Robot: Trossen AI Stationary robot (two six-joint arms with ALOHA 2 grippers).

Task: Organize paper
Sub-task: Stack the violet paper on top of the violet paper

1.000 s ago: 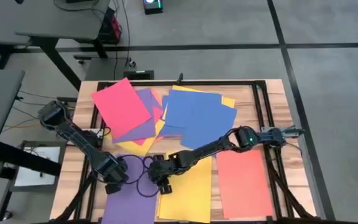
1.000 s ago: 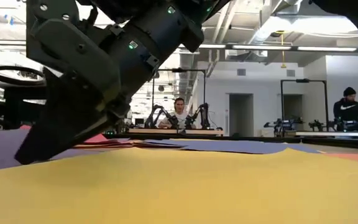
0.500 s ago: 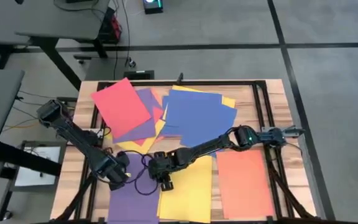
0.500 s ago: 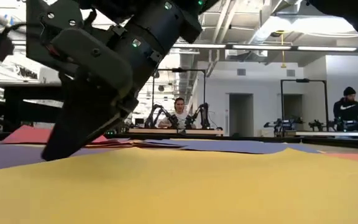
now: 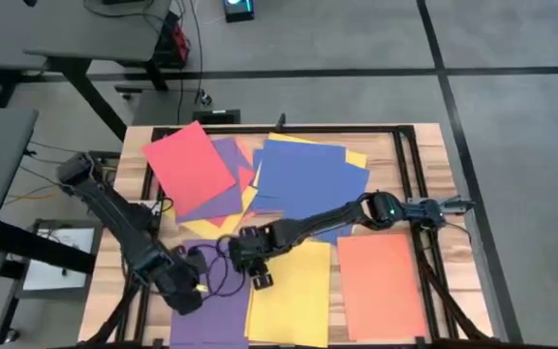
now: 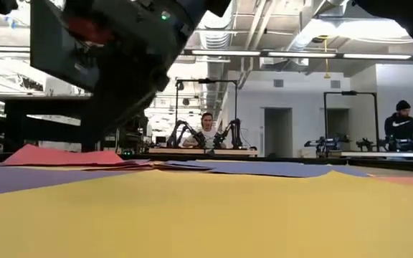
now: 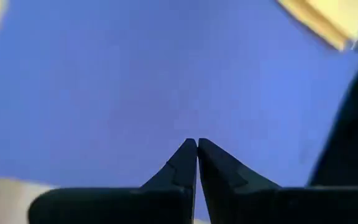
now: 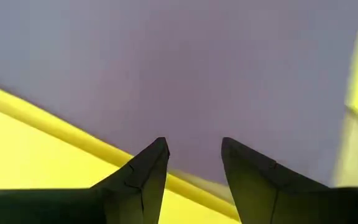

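While flat rectangular paper (image 5: 308,174) overlaps, the left end effector (image 7: 197,149) pinches closed.

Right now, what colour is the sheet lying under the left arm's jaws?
Purple sheet, beneath the left gripper; clearest in the high view.

One camera hangs overhead, looking straight down on the whole table (image 5: 424,155) and both arms. Another sits at table-top height, skimming level across the yellow sheet (image 6: 214,215) toward the room behind. Each wrist camera stares past its own dark fingers, very close to the paper: the left onto purple (image 7: 166,81), the right onto purple edged with yellow. All views share the sheets near the table's front edge.
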